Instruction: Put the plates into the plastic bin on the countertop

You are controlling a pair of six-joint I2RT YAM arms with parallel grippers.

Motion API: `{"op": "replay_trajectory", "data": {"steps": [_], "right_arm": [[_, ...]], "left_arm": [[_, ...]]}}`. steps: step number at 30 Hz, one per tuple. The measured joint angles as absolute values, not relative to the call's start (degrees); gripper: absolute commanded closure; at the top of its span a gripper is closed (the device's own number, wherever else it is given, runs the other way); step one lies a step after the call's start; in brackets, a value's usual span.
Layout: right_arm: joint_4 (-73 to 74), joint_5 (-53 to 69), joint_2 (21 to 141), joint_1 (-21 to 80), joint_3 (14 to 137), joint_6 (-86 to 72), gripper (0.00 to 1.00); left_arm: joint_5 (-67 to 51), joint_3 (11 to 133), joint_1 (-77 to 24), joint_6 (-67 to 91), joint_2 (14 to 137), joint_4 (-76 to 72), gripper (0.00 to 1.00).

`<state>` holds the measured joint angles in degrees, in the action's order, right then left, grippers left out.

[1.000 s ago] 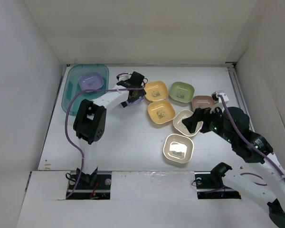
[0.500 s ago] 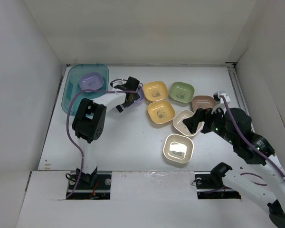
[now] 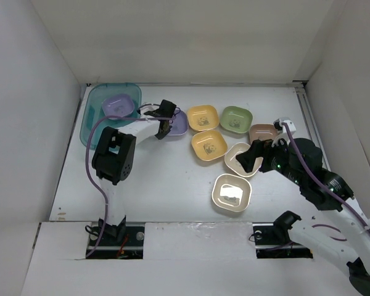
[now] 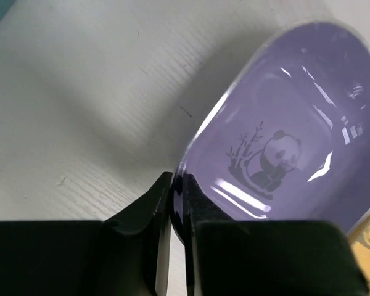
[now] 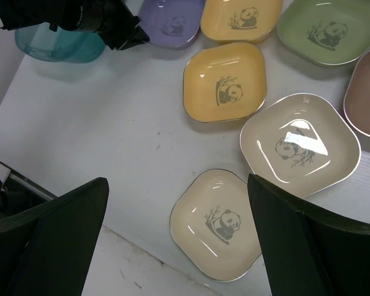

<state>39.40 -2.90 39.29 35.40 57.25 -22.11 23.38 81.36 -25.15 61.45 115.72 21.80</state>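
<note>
The teal plastic bin (image 3: 94, 120) stands at the far left of the countertop (image 3: 160, 179) and holds one purple plate (image 3: 118, 105). Just right of it, my left gripper (image 3: 163, 121) (image 4: 176, 182) is shut on the near rim of a second purple plate (image 3: 177, 123) (image 4: 283, 135). Two yellow plates (image 3: 203, 117) (image 3: 209, 145), a green one (image 3: 236, 119), a brown one (image 3: 263, 132) and two beige ones (image 3: 237, 159) (image 3: 232, 193) lie in the middle. My right gripper (image 3: 253, 157) (image 5: 177, 179) hangs open above the beige plates (image 5: 219, 222) (image 5: 299, 145), holding nothing.
White walls close in the countertop at the left, back and right. A metal rail (image 3: 306, 114) runs along the right edge. Both arm bases (image 3: 114, 234) (image 3: 282, 237) sit at the near edge. In the right wrist view the bin (image 5: 55, 43) shows at the top left.
My left gripper has slid a little left and closed from open onto the purple plate's rim. The right arm has barely moved and stays open.
</note>
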Motion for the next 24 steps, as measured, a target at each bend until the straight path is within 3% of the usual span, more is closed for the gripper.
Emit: {"op": "replay_trajectory", "data": {"steps": [8, 15, 24], "right_arm": [[39.33, -2.90, 39.31, 35.40, 57.14, -22.11, 0.00], [39.38, -2.85, 39.31, 35.40, 56.49, -22.09, 0.00], [39.27, -2.55, 38.92, 35.40, 56.49, -22.09, 0.00]], "left_arm": [[29.04, 81.93, -26.41, 63.75, 108.68, 29.50, 1.00], [32.95, 91.92, -26.50, 63.57, 105.84, 36.75, 1.00], [25.45, 93.65, -4.49, 62.02, 101.41, 31.86, 1.00]]}}
